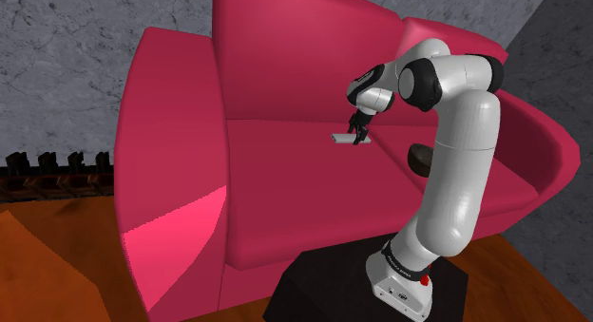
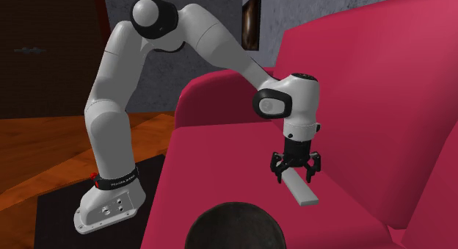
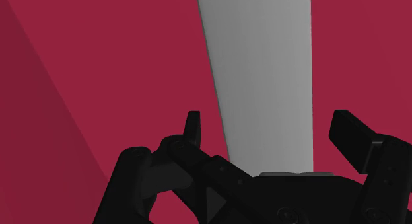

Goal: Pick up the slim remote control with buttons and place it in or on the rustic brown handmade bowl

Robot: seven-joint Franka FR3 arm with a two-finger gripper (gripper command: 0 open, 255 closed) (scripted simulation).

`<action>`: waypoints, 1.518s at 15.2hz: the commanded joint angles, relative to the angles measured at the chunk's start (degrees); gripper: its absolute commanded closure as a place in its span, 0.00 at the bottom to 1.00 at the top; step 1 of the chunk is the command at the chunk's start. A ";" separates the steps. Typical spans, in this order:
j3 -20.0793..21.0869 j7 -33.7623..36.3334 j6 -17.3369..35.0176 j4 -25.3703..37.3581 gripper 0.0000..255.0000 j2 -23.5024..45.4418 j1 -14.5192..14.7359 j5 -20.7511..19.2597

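Observation:
The slim remote (image 1: 339, 138) is a plain grey bar lying flat on the red sofa seat (image 1: 285, 178). My gripper (image 1: 357, 135) points straight down over one end of it. In the second exterior view the gripper (image 2: 295, 174) hovers just above the remote (image 2: 304, 192), fingers spread. In the wrist view the remote (image 3: 264, 77) runs between the two black fingertips (image 3: 191, 127), which stand apart on either side without touching it; the gripper (image 3: 271, 133) is open. The bowl (image 2: 233, 225) looks dark and rounded, on the seat near the camera. In the shoulder view the bowl (image 1: 416, 159) is partly hidden behind my arm.
The sofa's tall backrest (image 1: 304, 54) rises behind the remote and a curved armrest (image 1: 162, 149) bounds the seat at the shoulder view's left. My black stand (image 1: 361, 292) sits on a wooden floor (image 1: 47, 263). A grey wall (image 1: 66, 73) stands behind.

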 commanded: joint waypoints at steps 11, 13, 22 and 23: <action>-0.01 0.00 -0.04 0.04 1.00 0.00 -0.01 -0.01; 0.01 -0.01 0.02 -0.01 1.00 0.01 -0.01 0.01; -3.17 3.10 -4.93 1.41 1.00 -4.72 2.51 -4.79; -3.47 3.43 -5.51 1.64 1.00 -5.22 2.76 -5.31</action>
